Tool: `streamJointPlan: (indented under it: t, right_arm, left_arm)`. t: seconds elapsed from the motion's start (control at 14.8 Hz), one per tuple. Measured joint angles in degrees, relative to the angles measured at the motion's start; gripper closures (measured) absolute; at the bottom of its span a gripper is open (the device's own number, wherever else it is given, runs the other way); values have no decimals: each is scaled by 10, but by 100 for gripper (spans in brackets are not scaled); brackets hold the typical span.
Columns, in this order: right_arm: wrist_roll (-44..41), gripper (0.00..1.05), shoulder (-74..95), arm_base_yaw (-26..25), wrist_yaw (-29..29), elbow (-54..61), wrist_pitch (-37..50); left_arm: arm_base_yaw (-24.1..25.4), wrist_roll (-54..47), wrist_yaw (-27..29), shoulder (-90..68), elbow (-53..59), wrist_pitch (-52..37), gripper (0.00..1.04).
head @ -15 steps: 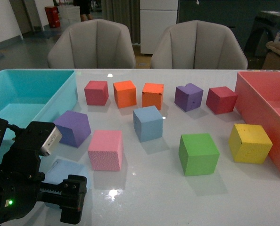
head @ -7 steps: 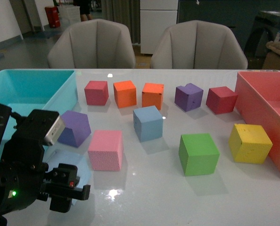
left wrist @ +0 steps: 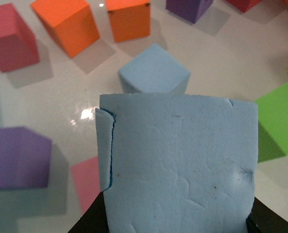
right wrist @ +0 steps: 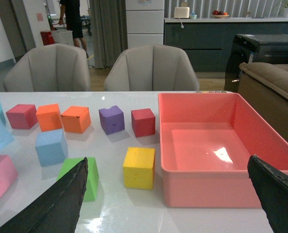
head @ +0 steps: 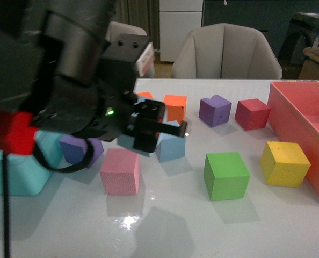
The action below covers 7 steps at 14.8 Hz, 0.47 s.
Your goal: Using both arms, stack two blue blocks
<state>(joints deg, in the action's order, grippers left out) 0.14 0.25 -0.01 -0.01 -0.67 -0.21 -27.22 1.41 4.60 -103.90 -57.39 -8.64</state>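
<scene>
The left pincer (left wrist: 179, 222) is gripping one blue block (left wrist: 178, 165) in the air near the second blue block (left wrist: 153, 73) sitting on the desk (left wrist: 231, 58). The right pincer (right wrist: 168, 165) is gaping, holding nothing. The pink bin (right wrist: 207, 189) is showing only glare inside; the left arm (head: 68, 80) is hiding most of the turquoise bin (head: 25, 174).

A soft grey chair (right wrist: 47, 68) and another one (right wrist: 151, 68) stand at the far side of the shiny white table (right wrist: 129, 208). Behind them are a tall white cupboard (right wrist: 144, 22) and a long dark counter (right wrist: 207, 46). A brown sofa (right wrist: 272, 87) sits far right.
</scene>
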Motion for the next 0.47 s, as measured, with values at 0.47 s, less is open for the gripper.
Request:
streamJointPlan:
  t: [0.47]
  right_arm:
    - [0, 6, 0, 0, 0, 0, 0]
  left_arm:
    - [-29, 53, 81, -265, -372, 169, 64]
